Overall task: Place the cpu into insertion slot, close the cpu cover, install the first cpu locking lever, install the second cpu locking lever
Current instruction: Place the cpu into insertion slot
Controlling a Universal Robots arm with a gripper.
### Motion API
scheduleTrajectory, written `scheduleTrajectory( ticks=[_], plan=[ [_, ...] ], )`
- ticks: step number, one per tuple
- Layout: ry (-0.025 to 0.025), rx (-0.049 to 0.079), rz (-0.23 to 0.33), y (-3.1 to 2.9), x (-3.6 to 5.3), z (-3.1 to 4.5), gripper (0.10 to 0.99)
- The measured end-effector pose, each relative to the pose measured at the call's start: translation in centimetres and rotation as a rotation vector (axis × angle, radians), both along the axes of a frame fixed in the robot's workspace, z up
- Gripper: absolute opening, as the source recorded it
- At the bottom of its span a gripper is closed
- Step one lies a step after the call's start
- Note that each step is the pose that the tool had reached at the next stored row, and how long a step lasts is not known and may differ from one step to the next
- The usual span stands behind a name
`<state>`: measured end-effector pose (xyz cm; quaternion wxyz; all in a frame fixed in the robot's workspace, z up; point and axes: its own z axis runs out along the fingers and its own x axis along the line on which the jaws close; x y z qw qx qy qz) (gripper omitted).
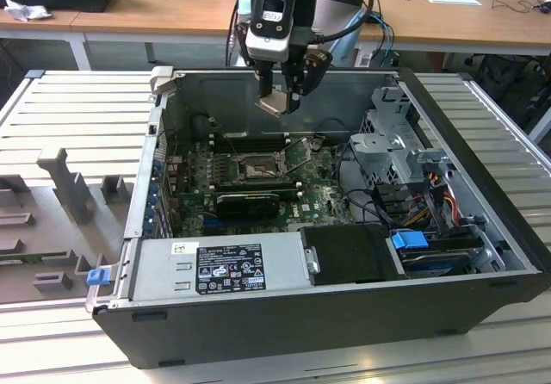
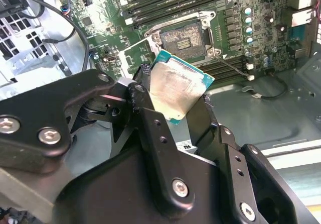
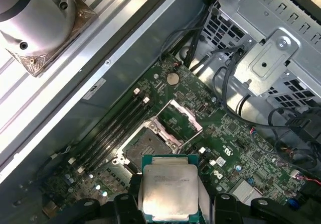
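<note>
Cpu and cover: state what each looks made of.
The cpu: top looks like dull, matte silvery metal, smudged; its green rim suggests circuit-board laminate. The cover: likely thin bare sheet metal, with bright glints along its frame.

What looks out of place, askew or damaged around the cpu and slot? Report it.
Nothing looks damaged or spilled. The cpu, held in the gripper above the empty slot, has a blotchy, smeared metal top, possibly old paste. The cover stands raised off the slot.
</note>
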<state>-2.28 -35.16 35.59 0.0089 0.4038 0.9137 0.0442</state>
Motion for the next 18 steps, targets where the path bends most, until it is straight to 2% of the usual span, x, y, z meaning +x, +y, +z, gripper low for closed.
scheduleTrajectory(
  ticks=[7, 15, 18],
  plan=[
    [0.0, 0.0, -0.038, 0.0, 0.0, -0.03, 0.529],
    [0.0, 0.0, -0.11, 0.0, 0.0, -0.09, 0.529],
    [0.0, 0.0, -0.156, 0.0, 0.0, -0.14, 0.529]
  ],
)
